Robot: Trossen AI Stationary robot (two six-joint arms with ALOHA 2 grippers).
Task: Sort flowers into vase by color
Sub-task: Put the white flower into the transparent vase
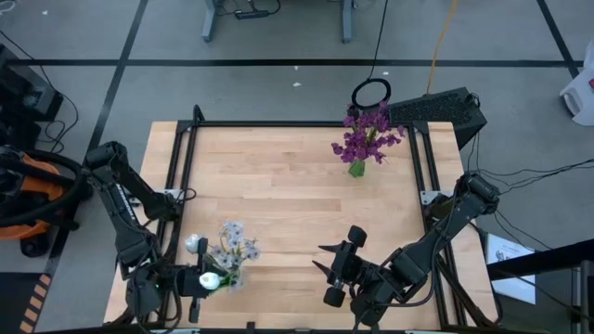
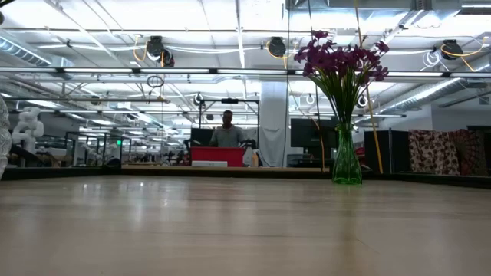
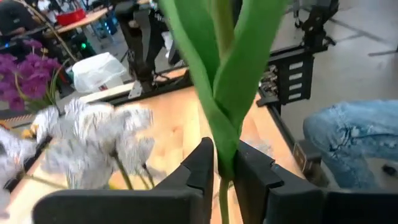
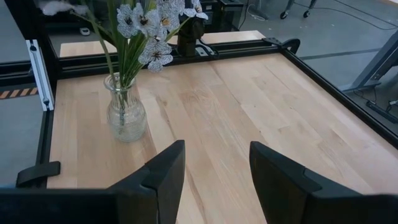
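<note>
A green vase (image 1: 356, 169) with purple blossoms (image 1: 368, 135) stands near the table's far right corner, also seen in the low view (image 2: 347, 159). A clear glass vase (image 4: 126, 116) near the table's near left edge holds pale blue-white blossoms (image 1: 234, 243), with a white bud (image 1: 193, 244) beside them. My left gripper (image 1: 199, 281) is at the near left edge, just beside that vase, shut on a white tulip flower (image 1: 211, 280). My right gripper (image 1: 327, 262) is open over the table's near middle, pointing at the clear vase. My left gripper (image 3: 224, 158) pinches the tulip's green stem where its long leaves wrap it (image 3: 225, 146), between the two fingers. The leaves (image 3: 214, 56) rise beyond the fingertips, and the thin stem (image 3: 222, 199) runs back between the fingers. The flower is lifted clear of the table.
A black metal frame (image 1: 278, 123) edges the wooden table. Bare tabletop (image 1: 278, 195) lies between the two vases. A person in jeans (image 3: 348, 143) is near the table in the left wrist view, and another person (image 2: 228, 130) stands far behind it.
</note>
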